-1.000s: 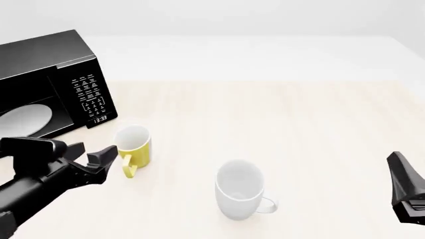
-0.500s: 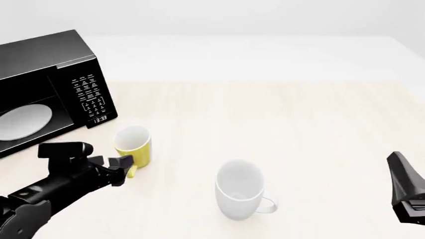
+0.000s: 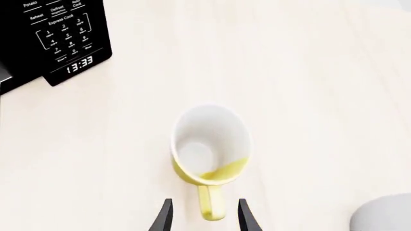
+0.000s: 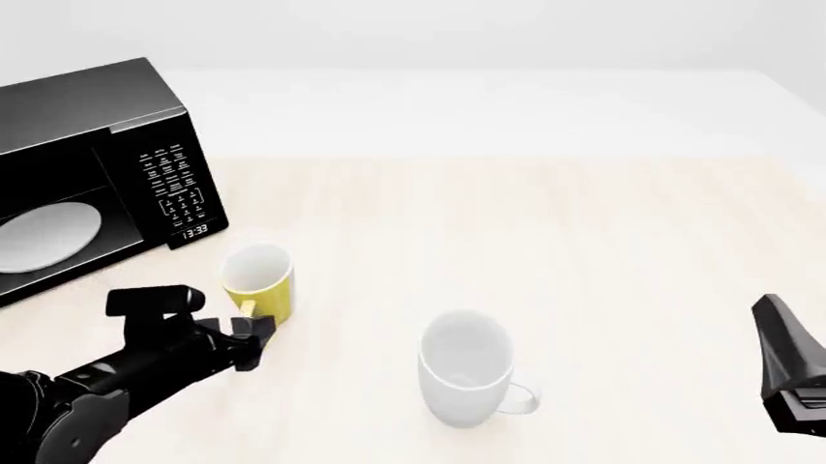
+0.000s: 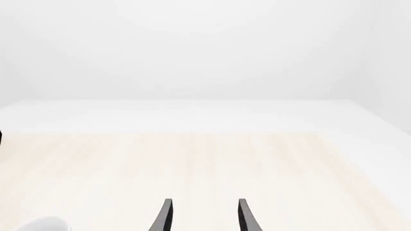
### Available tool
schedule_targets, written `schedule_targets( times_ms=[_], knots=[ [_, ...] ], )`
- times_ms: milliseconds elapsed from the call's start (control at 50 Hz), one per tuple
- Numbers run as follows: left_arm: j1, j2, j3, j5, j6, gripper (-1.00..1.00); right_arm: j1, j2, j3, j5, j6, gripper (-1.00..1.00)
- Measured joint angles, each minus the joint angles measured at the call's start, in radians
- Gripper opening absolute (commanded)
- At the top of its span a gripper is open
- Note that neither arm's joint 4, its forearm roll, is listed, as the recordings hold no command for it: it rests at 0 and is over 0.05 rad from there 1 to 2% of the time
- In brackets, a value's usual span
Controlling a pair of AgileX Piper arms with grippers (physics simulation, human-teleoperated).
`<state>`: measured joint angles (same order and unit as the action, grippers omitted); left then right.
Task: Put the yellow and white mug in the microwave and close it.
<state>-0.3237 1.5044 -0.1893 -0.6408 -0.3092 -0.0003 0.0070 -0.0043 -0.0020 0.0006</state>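
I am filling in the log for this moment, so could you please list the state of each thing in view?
microwave: door open, turntable plate showing, display lit.
yellow and white mug: upright on the table, empty, handle between the left fingers.
white mug: upright, empty, untouched.
left end effector: open, straddling the mug handle.
right end effector: open, holding nothing.

A pale wood-grain table (image 4: 581,242) carries the black microwave (image 4: 97,145) at its far left, the yellow and white mug (image 4: 258,282) upright just in front of it, and a larger white mug (image 4: 465,367) nearer the middle.
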Motion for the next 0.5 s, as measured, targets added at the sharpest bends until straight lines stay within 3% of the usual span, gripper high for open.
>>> schedule_targets(
  times_ms=[300, 320, 500],
  knots=[
    [-0.019, 0.061, -0.01, -0.03, -0.011, 1.0, 0.0, 0.0, 0.0, 0.0, 0.0, 1.0],
    [-0.019, 0.063, -0.01, -0.031, -0.012, -1.0, 0.0, 0.0, 0.0, 0.0, 0.0, 1.0],
    [-0.016, 0.038, -0.004, -0.03, -0.022, -1.0, 0.0, 0.0, 0.0, 0.0, 0.0, 1.0]
  ],
)
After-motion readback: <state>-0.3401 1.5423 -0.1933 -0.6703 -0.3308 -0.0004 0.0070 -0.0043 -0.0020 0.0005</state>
